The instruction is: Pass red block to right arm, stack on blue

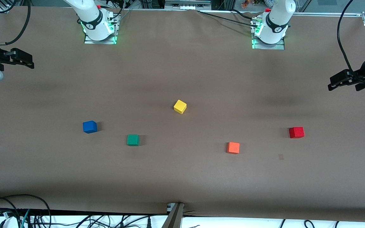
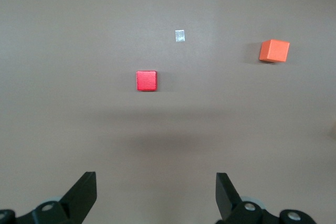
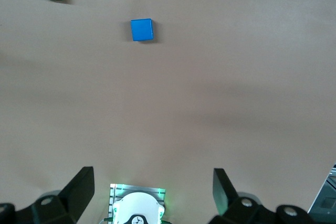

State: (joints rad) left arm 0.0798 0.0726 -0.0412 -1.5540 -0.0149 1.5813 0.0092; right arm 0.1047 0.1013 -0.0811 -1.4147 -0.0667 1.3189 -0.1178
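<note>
On the brown table (image 1: 182,177) nothing is picked up yet; you are at the very first step, the left arm's reach for the red block (image 1: 296,132).

Nearest the front camera sits the orange cube (image 1: 233,148), then the green cube (image 1: 133,140), then the red block toward the left arm's end and the blue cube (image 1: 89,126) toward the right arm's end, with the yellow cube (image 1: 180,106) farthest. All lie well apart, each alone on the table.

Left gripper (image 1: 344,80) hangs high at its end of the table, jaws spread wide, empty. Right gripper (image 1: 19,58) waits at its own end, also wide open and empty.

Bring the left gripper straight down over the red block, square the fingers to its flat sides, and grip low enough to leave top faces free for the handover. Don't confuse it with the orange cube near it.

Both arms are cut off by the front view's edges, but both grippers are high above the table. The small pale patch (image 2: 179,35) near the red block is unclear, maybe tape.
</note>
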